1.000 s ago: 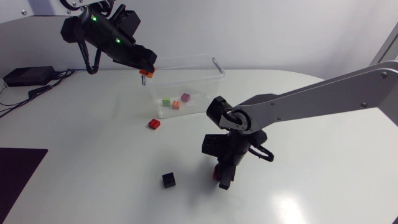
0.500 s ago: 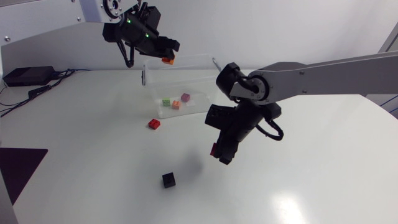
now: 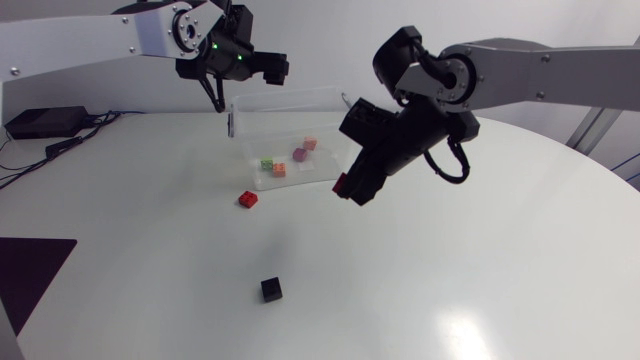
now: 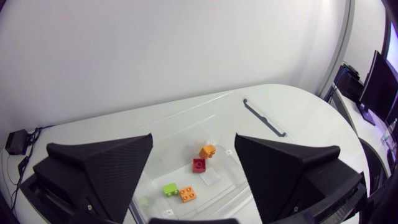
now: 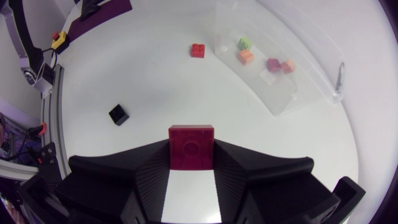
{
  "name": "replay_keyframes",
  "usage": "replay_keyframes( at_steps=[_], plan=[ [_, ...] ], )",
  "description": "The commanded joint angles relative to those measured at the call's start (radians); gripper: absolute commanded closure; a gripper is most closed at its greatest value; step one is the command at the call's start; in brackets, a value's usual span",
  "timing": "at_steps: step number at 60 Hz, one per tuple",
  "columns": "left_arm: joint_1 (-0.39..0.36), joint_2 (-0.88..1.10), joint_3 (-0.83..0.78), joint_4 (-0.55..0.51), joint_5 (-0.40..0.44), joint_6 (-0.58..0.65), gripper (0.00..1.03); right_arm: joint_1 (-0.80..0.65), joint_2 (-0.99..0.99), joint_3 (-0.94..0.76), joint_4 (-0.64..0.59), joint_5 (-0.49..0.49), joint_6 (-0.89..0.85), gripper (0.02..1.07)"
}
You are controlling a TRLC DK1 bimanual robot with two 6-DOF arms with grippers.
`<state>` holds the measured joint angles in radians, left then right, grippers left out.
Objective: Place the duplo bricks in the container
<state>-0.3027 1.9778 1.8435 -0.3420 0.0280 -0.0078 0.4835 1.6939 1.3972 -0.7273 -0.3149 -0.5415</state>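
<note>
A black brick and a red brick lie loose on the near desk; beyond them the right gripper has its fingers clamped on a dark red brick, a grip only the right wrist view shows squarely. It should clear the container rim before releasing, staying off the left gripper hanging over it with fingers spread and empty; the left wrist view looks down on four bricks inside

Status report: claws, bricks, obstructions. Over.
Left claw open, empty, above the container. Right claw shut on a dark red brick, short of the container. Bright red brick and black brick out on the table. Nothing seen between right claw and container.
</note>
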Motion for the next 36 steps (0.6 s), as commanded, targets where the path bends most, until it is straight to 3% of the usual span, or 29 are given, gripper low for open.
replay_keyframes(
  at_steps=[1,19,36],
  plan=[
    [0.033,-0.123,-0.073,-0.002,-0.008,-0.012,0.05,-0.019,-0.010,0.065,0.029,-0.009,0.054,0.87],
    [0.120,-0.384,-0.498,-0.015,0.003,0.140,0.05,-0.042,0.076,0.249,0.094,-0.029,0.167,0.87],
    [0.163,-0.413,-0.754,0.061,0.092,0.224,0.05,-0.045,0.153,0.329,0.174,-0.029,0.255,0.87]
  ],
)
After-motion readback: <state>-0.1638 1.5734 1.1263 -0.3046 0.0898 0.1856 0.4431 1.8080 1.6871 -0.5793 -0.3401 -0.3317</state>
